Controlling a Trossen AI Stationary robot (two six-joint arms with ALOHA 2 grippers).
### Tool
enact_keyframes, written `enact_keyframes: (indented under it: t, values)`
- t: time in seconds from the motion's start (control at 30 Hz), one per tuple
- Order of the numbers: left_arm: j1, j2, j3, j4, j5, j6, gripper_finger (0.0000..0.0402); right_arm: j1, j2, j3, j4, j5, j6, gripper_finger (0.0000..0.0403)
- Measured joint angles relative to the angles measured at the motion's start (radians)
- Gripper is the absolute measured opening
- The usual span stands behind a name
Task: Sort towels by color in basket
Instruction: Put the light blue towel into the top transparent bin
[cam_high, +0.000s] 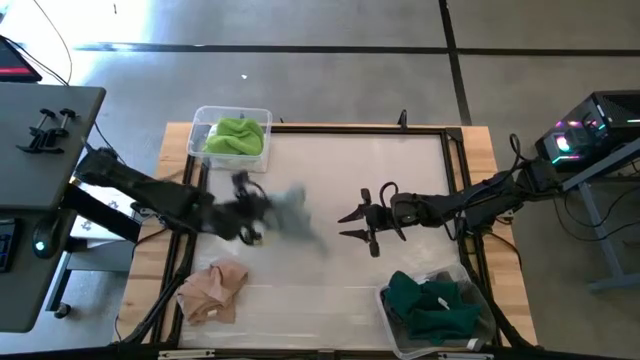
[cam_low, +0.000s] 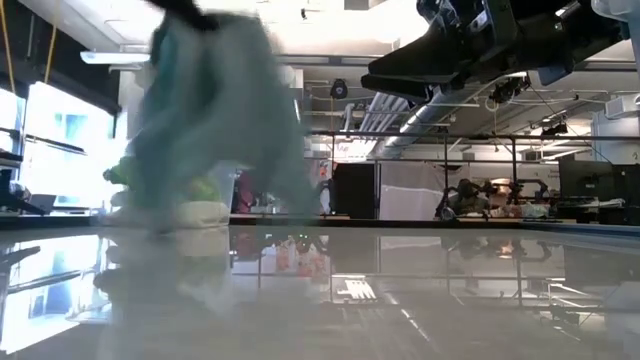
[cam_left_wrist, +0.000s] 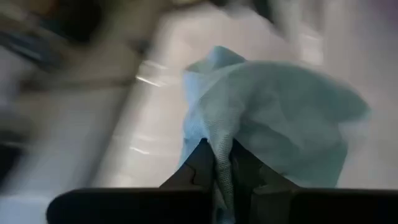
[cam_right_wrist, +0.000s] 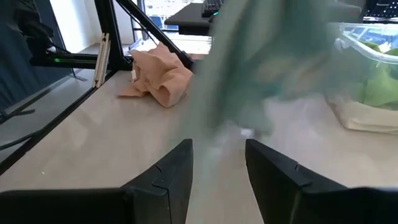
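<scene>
A pale mint towel (cam_high: 295, 210) (cam_left_wrist: 273, 112) hangs in the air at mid-table, blurred, with my left gripper (cam_high: 262, 212) (cam_left_wrist: 222, 168) shut on it. In the low view the towel (cam_low: 210, 130) drapes down from the top of the picture. My right gripper (cam_high: 345, 225) (cam_right_wrist: 217, 168) stands open to the right of the towel, nothing between its fingers. A peach towel (cam_high: 212, 290) (cam_right_wrist: 158, 74) lies crumpled on the table near the front left. A lime green towel (cam_high: 238, 135) lies in the far-left bin, and dark teal cloth (cam_high: 432, 305) fills the near-right bin. My left gripper pinches a bunched fold of the mint towel (cam_left_wrist: 222, 152) between its two fingers. The fingers come from the table's left, slanting down. The cloth spreads out slack beyond and below the fingers; whether its lowest end touches the table I cannot tell.
A clear bin (cam_high: 200, 118) stands at the table's far left corner, another clear bin (cam_high: 385, 300) at the near right corner. A dark frame (cam_high: 455, 140) runs around the white work surface. A desk with clamps (cam_high: 45, 125) stands left of the table.
</scene>
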Motion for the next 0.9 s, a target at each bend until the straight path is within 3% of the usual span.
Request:
enact_keyframes:
  t: [0.23, 0.33, 0.4, 0.5, 0.73, 0.9]
  values:
    - [0.065, -0.094, 0.193, 0.002, -0.593, 0.426, 0.0002, 0.000, 0.000, 0.000, -0.003, 0.022, 0.006, 0.0145]
    - [0.170, -0.119, 0.215, 0.053, -0.757, 0.648, 0.0001, 0.000, 0.000, 0.000, -0.003, 0.023, -0.001, 0.0145]
    - [0.260, -0.137, 0.218, 0.084, -0.759, 0.759, 0.0001, -0.002, 0.000, 0.000, -0.003, 0.023, -0.002, 0.0145]
    - [0.414, -0.168, 0.219, 0.103, -0.684, 0.836, 0.0001, -0.002, 0.000, 0.000, -0.003, 0.023, -0.003, 0.0145]
    - [0.751, -0.165, 0.218, 0.102, -0.456, 0.903, 0.0000, -0.002, 0.000, 0.000, -0.003, 0.023, -0.002, 0.0145]
    - [0.884, -0.134, 0.177, 0.096, -0.321, 0.916, 0.0000, -0.002, 0.000, 0.000, -0.003, 0.023, 0.003, 0.0145]
